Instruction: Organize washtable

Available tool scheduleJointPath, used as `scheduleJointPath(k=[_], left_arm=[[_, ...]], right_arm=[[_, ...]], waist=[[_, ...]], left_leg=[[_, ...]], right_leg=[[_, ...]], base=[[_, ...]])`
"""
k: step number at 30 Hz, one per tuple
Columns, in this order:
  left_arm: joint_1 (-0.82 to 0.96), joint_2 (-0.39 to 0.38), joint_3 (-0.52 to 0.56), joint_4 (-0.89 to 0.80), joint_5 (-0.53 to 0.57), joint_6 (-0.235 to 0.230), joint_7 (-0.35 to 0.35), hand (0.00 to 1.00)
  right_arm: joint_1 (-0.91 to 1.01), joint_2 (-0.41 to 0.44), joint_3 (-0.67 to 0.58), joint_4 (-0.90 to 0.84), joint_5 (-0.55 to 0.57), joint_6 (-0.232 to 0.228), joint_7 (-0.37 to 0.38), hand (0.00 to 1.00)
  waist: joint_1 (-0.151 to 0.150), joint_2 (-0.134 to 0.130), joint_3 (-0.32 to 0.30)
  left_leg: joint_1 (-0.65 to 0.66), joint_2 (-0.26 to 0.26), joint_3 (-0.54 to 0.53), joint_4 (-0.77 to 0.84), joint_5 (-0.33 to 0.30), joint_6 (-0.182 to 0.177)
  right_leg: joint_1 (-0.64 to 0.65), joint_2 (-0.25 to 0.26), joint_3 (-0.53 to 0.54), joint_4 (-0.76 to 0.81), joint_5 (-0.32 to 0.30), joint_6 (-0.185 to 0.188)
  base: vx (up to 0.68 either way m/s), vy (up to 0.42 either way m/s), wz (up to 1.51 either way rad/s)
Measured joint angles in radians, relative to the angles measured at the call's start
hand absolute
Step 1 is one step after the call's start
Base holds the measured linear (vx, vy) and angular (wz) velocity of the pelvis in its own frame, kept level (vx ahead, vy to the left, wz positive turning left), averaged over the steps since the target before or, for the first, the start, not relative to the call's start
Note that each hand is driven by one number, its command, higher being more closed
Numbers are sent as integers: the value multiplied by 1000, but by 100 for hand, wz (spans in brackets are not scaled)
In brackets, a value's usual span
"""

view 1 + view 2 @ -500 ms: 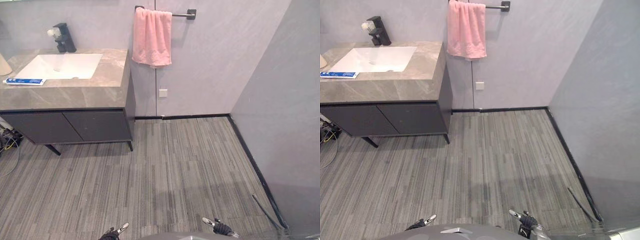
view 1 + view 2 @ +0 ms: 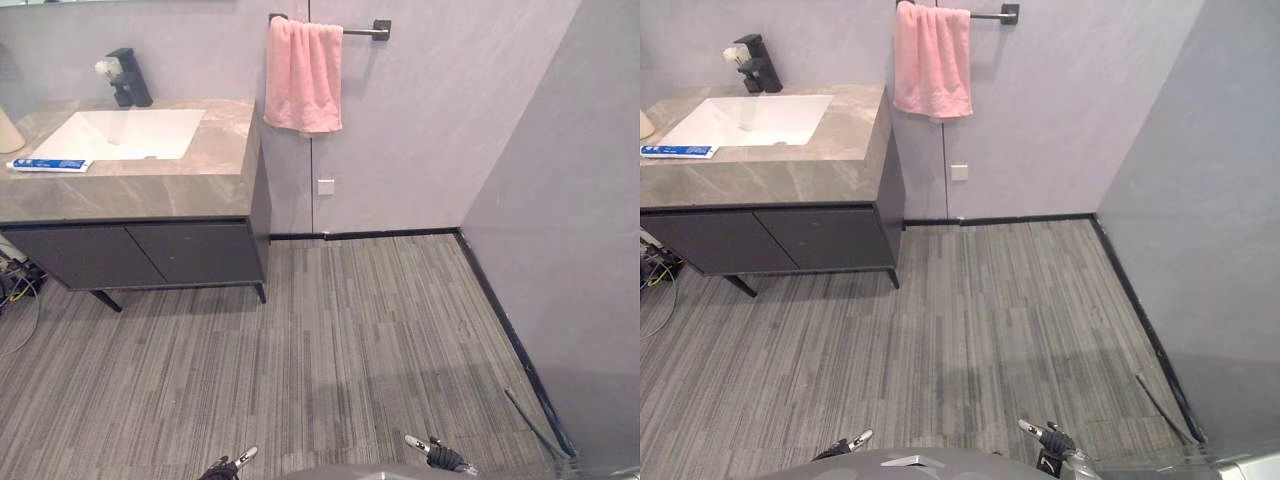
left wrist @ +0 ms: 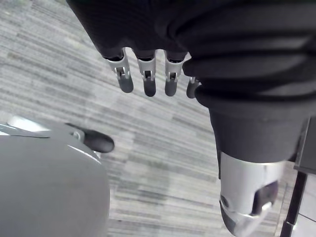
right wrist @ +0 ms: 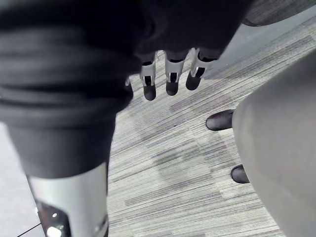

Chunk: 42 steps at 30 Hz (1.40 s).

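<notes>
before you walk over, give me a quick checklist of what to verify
1. Hands free: ok. The left hand and right hand hang with fingers straight, holding nothing.
2. Reach to the grey stone-topped washtable: not ok. It stands well across the grey striped floor.
3. Blue-and-white toothpaste tube located: ok. It lies flat on the counter beside the white rectangular basin.
4. Pink towel in place: ok. It hangs on the black wall bar.
5. Beige object at the counter's left edge: cannot tell what it is.
</notes>
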Motion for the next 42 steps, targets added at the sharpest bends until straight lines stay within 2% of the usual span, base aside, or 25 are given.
scheduleJointPath(k=[28, 33, 35, 36, 37, 39, 40, 41, 42], left_arm=[[1, 0, -4, 3, 0, 0, -6, 0], [0, 4, -4, 2, -3, 0, -11, 0], [-3, 12, -3, 0, -4, -2, -13, 0], [-5, 13, -3, -2, -7, -5, -14, 0], [-4, 12, 0, -3, -8, -7, -16, 0], [-3, 1, 13, -4, -11, -8, -17, 0], [1, 1, 25, -2, -10, -6, -17, 0], [4, 1, 43, 0, -12, -3, -17, 0], [4, 6, 47, 1, -11, 2, -18, 0]], right_arm=[[-3, -2, -1, 0, 0, 0, 2, 0], [-14, -4, -11, 2, 12, 3, 1, 0], [-18, -4, -33, 1, 16, 4, 1, 0], [-18, -1, -52, 1, 44, 4, 1, 0], [-15, -4, -61, -1, 54, 4, 0, 0], [-45, -3, -62, -20, 92, -5, 1, 0], [-52, -3, -63, -19, 93, -4, 1, 0], [-56, 0, -62, -18, 93, -4, 1, 0], [-70, 5, -62, -9, 93, -5, 3, 0]], waist=[[3, 5, -2], [2, 6, 2], [1, -4, 28], [-1, -5, 36], [-5, -3, 39], [0, 13, 87], [1, -1, 99], [4, 2, 94], [1, -8, 96]], left_leg=[[-5, 1, 17, 2, 0, 0], [-68, -2, 32, 93, -50, 11], [-78, -11, 19, 147, -93, 26], [-84, -20, 5, 178, -115, 33], [-87, -23, -4, 190, -131, 42], [-36, -21, -4, 186, -145, 65], [-19, -15, 3, 179, -149, 70], [-7, -12, 3, 159, -149, 70], [12, -6, 4, 131, -149, 70]], right_leg=[[-12, 2, 20, 3, 1, 0], [-52, -2, 43, 38, -2, 5], [-79, -14, 19, 121, -69, 22], [-106, -35, -12, 212, -123, 48], [-133, -47, -27, 311, -149, 69], [-267, -81, -79, 632, -167, 46], [-300, -93, -107, 671, -180, 27], [-323, -106, -145, 652, -184, 20], [-338, -106, -179, 564, -177, 18]], base=[[-1, 1, -2], [-6, 10, -15], [3, 56, 22], [22, 79, 41], [30, 79, 28], [52, 70, 9], [24, 75, 5], [46, 41, -1], [89, 19, -3]])
